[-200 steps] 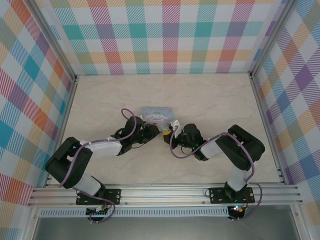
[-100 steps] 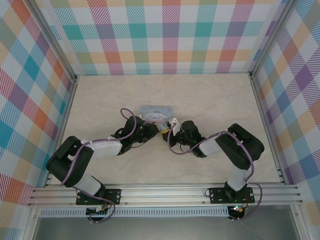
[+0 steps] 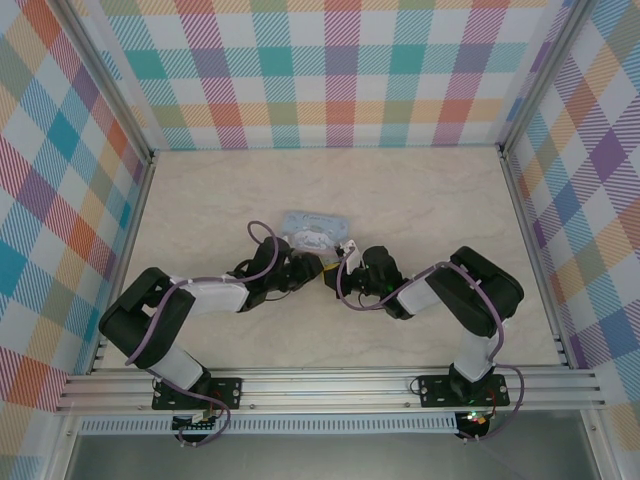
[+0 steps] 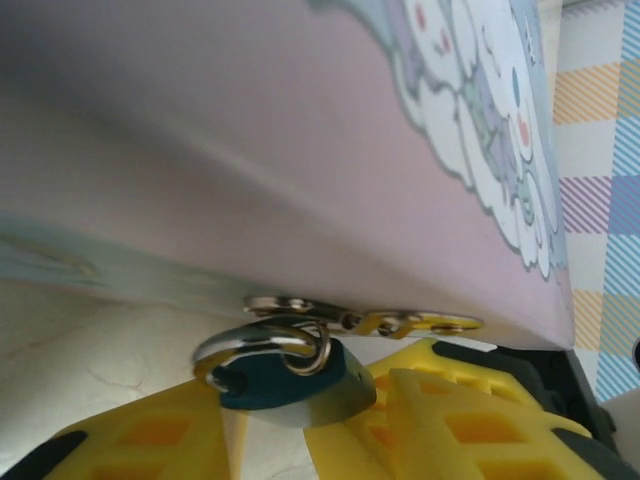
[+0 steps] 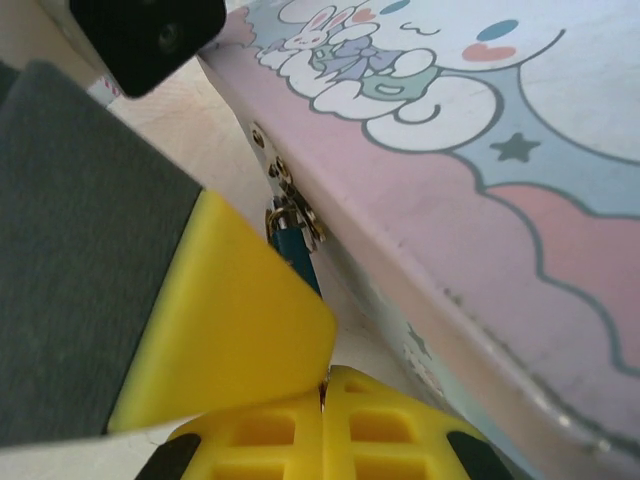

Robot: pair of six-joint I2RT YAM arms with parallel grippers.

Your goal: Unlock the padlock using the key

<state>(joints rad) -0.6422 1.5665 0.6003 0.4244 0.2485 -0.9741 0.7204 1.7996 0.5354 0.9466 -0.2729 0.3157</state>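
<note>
Left wrist view: we see the tiny padlock with a dark blue-teal body (image 4: pixel 292 388) and thin silver shackle (image 4: pixel 250 342) hanging from the small metal hasp (image 4: pixel 400 322) on the lower edge of the pale blue rectangular tin with a cartoon picture (image 4: pixel 300 150); the shackle passes through a ring of that hasp; the padlock body hangs just above the pale marbled surface (image 4: pixel 90 350). The left gripper (image 4: pixel 295 400) has its jaws apart, one yellow finger (image 4: pixel 140 440) on each side of the padlock body; whether either finger touches the body we cannot tell.

Right wrist view: the right gripper (image 5: pixel 323 395) has its jaws together, its yellow fingers (image 5: pixel 410 440) meeting along a thin seam; whether anything is pinched between them is hidden. The padlock appears edge-on as a narrow dark blue strip below the hasp, partly covered by a yellow finger; the tin's printed lid, with a rabbit on a cloud and a small star, runs across the upper right.

Overhead view: the tin lies near the middle of the surface, inside checked walls (image 3: pixel 340 80); both arms reach in from the near edge and meet tip to tip just in front of the tin's near side, the left arm from the left, the right arm from the right; the padlock, too small to make out here, sits between the two tips.
</note>
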